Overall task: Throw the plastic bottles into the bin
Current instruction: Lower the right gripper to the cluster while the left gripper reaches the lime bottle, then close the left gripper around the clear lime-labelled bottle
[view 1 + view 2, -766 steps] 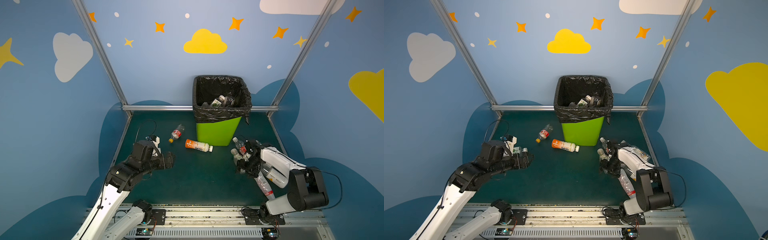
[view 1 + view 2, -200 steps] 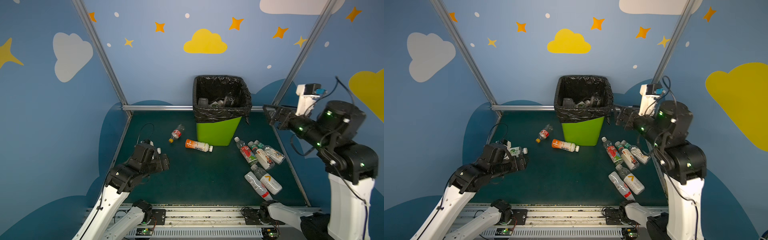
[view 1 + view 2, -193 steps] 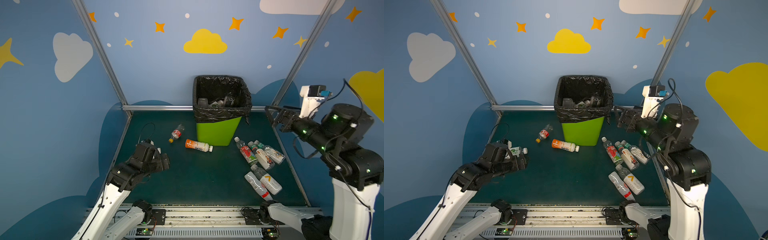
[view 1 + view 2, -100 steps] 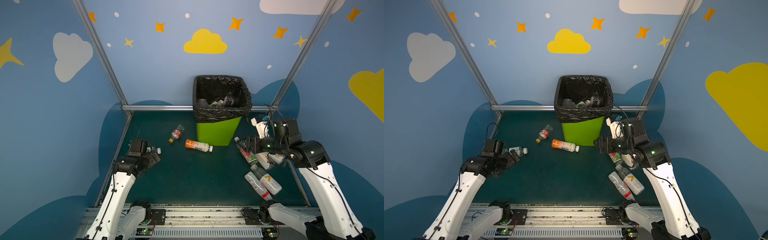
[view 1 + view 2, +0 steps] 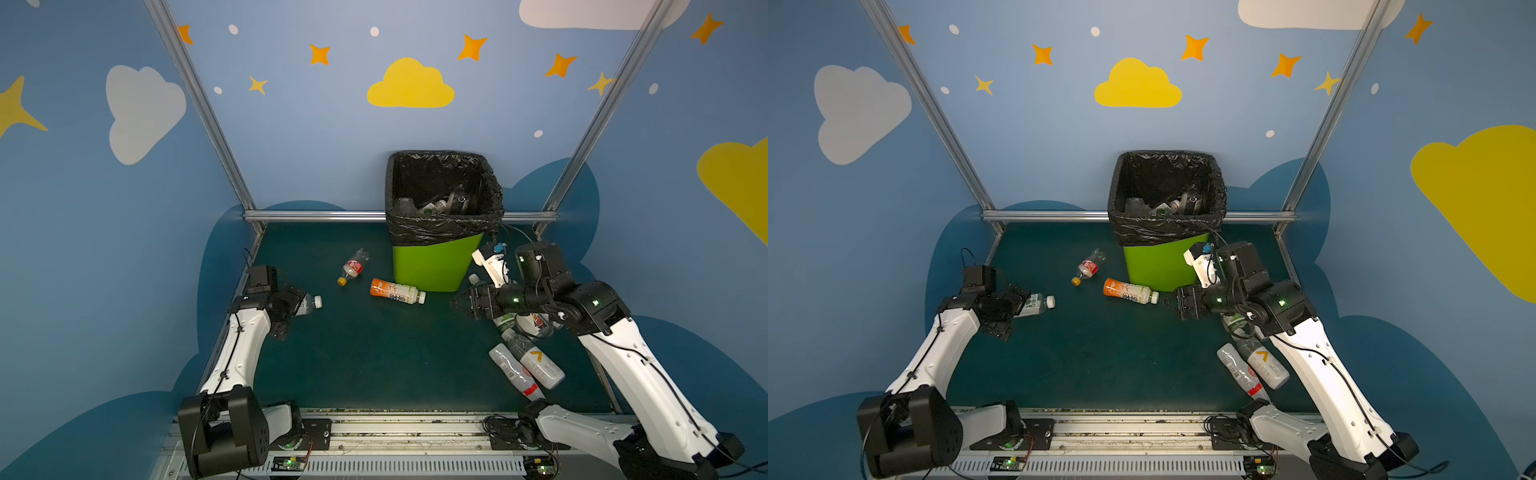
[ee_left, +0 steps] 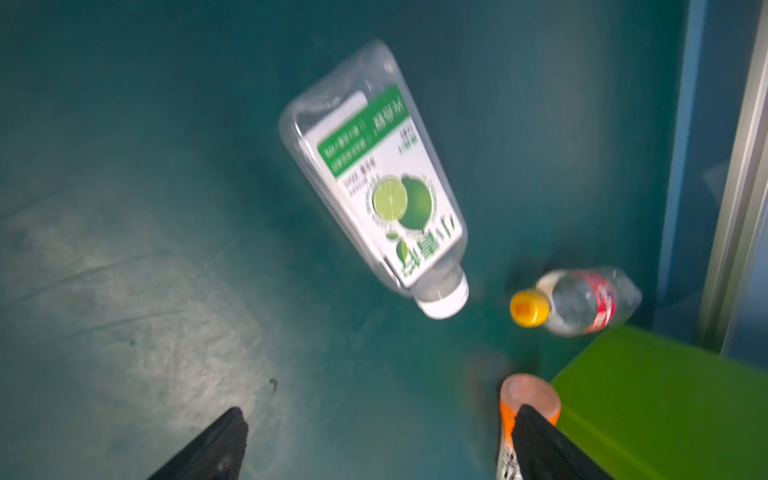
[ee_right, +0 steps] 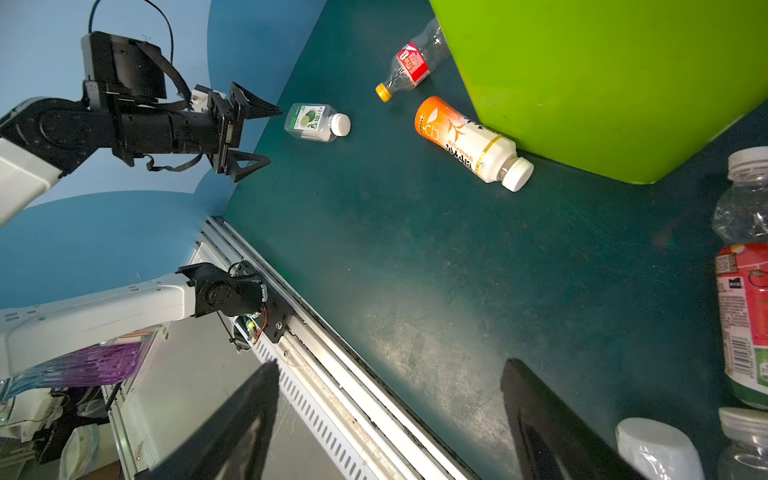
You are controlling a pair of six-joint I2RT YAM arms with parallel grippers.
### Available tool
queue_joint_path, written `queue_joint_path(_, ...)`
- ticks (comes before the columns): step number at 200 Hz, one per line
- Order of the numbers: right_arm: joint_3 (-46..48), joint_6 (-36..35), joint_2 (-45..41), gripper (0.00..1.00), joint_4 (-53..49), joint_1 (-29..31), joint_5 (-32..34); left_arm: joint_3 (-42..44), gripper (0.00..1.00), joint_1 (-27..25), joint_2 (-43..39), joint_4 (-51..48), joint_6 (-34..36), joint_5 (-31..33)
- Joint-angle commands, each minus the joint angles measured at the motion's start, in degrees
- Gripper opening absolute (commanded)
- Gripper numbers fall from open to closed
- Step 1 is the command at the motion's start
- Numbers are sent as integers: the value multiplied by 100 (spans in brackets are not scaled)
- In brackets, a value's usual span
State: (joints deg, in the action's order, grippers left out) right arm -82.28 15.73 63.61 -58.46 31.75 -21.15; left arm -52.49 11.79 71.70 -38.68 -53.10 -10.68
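My left gripper (image 5: 298, 304) (image 7: 266, 137) hovers open at the mat's left edge. Just ahead of its fingertips, apart from them, lies a clear lime-labelled bottle (image 6: 376, 183) (image 5: 311, 302). The lime-green bin (image 5: 436, 266) (image 5: 1163, 262), lined with a black bag, holds several bottles (image 5: 436, 204). An orange bottle (image 5: 397, 291) (image 7: 469, 141) and a red-labelled bottle (image 5: 352, 268) lie left of the bin. My right gripper (image 5: 461, 303) (image 7: 390, 365) is open and empty, high over the mat right of the orange bottle. More bottles (image 5: 532, 361) lie under and behind the right arm.
A metal rail (image 5: 316, 216) runs along the back of the green mat, and a slotted rail (image 7: 332, 374) borders its front edge. Blue walls close in both sides. A red-labelled bottle (image 7: 744, 291) lies below my right gripper.
The right arm has risen from among the bottles on the right, high over the mat. The left gripper has drawn back to the left edge behind the lime-labelled bottle.
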Motion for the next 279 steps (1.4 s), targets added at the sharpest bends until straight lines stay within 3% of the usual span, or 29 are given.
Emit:
queue_joint_path(1,-55,-168,-7,85,85,33,-45,-251,100,188,203,199,-225,-98)
queue_joint_path(71,-269,-532,151,86,-61,7,220,-663,100,438,1296,489,-149,-764)
queue_joint_path(131,-382,-656,216,87,-121,-46,412,-1120,100,443,2100,440,-34,-823)
queue_joint_path(187,-428,-639,202,86,-140,-98,519,-990,100,463,2377,543,2,-786)
queue_joint_path(279,-350,-608,144,86,-132,-195,697,-1513,98,493,3213,470,158,-864)
